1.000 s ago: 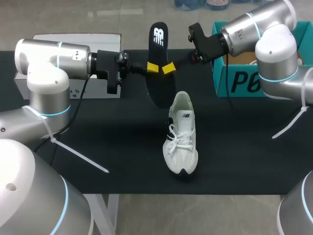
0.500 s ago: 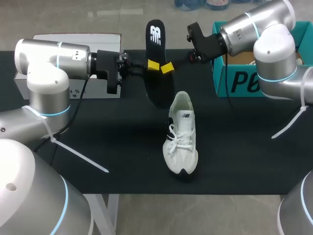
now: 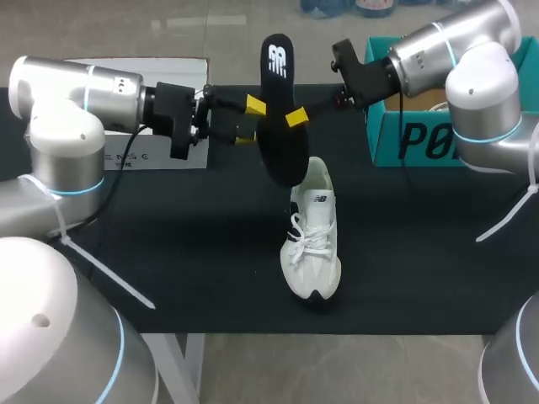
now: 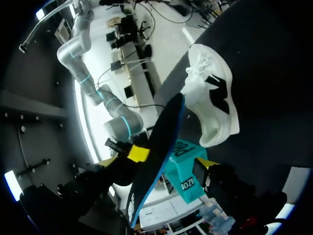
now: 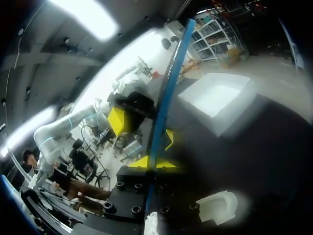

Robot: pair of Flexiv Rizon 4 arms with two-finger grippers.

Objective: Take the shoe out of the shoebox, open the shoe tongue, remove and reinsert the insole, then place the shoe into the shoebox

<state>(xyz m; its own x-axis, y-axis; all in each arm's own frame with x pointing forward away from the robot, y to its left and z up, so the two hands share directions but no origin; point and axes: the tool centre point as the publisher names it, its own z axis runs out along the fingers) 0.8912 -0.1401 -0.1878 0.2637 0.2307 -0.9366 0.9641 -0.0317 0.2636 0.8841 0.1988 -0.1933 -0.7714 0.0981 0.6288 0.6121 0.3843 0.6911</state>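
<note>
The black insole hangs upright over the table, its lower end just above the heel of the white shoe. My right gripper is shut on the insole's edge, with both tips pinching it. My left gripper stands open beside the insole. In the left wrist view the insole runs between the left gripper's spread fingers and neither finger presses on it. The shoe lies on the black mat, toe toward the front edge. The teal shoebox stands at the back right.
A white box sits at the back left behind my left arm, also seen past the insole as a white box. The black mat lies bare to the shoe's left and right.
My left gripper has opened and let go of the insole, drawing back a little to the left. The right gripper keeps the insole, which has shifted slightly right, toward the shoe's heel.
</note>
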